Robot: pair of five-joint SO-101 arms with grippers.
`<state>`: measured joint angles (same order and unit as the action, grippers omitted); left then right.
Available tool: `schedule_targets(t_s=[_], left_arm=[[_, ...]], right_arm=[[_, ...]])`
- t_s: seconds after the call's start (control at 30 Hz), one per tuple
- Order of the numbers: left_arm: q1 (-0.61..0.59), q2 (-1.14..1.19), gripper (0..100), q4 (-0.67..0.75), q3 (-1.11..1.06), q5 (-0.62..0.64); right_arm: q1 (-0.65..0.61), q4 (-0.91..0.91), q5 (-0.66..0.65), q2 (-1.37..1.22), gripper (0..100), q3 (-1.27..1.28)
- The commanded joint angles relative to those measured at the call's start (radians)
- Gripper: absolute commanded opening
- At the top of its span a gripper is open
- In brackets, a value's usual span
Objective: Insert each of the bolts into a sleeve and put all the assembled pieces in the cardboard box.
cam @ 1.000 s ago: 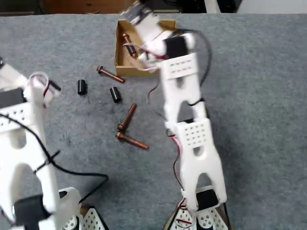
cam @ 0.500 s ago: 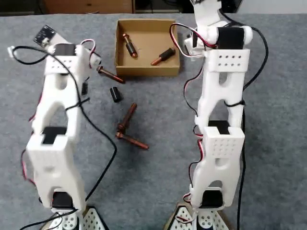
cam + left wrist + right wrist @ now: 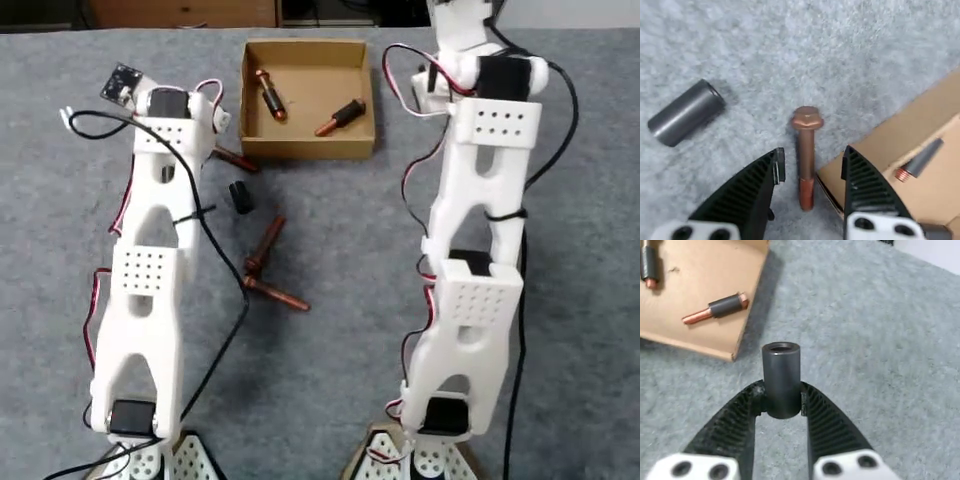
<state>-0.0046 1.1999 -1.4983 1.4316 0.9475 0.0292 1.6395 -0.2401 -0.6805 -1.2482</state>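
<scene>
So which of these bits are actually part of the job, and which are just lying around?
Job: cardboard box; two assembled pieces in it; three loose bolts; two loose sleeves; sleeve held by the right tool.
Just there: grey mat; wooden furniture behind.

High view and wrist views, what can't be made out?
High view: the left arm's wrist covers the head end of the bolt beside the cardboard box; the top edge cuts off the right arm's end.
Left wrist view: the picture's edge cuts off most of the box.
Right wrist view: the edge cuts off one assembled piece in the box; the right claw hides a little of the sides of its sleeve.
</scene>
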Motion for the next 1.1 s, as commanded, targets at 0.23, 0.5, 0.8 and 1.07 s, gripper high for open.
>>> schedule_targets(t_s=[0.23, 0.5, 0.8, 1.07], left_arm=[[0.012, 0.031, 19, 0.003, 0.054, 0.052], [0.012, 0.031, 19, 0.103, -0.081, 0.058], [-0.014, 0.031, 15, 0.150, -0.126, 0.058], [-0.012, 0.033, 10, 0.133, -0.127, 0.054]], right_arm=[[0.042, -0.028, 0.008, 0.013, 0.2, -0.044], [0.062, -0.028, -0.034, 0.013, 0.2, -0.067], [0.062, -0.028, -0.034, 0.018, 0.2, -0.067], [0.065, -0.020, -0.034, 0.013, 0.2, -0.094]])
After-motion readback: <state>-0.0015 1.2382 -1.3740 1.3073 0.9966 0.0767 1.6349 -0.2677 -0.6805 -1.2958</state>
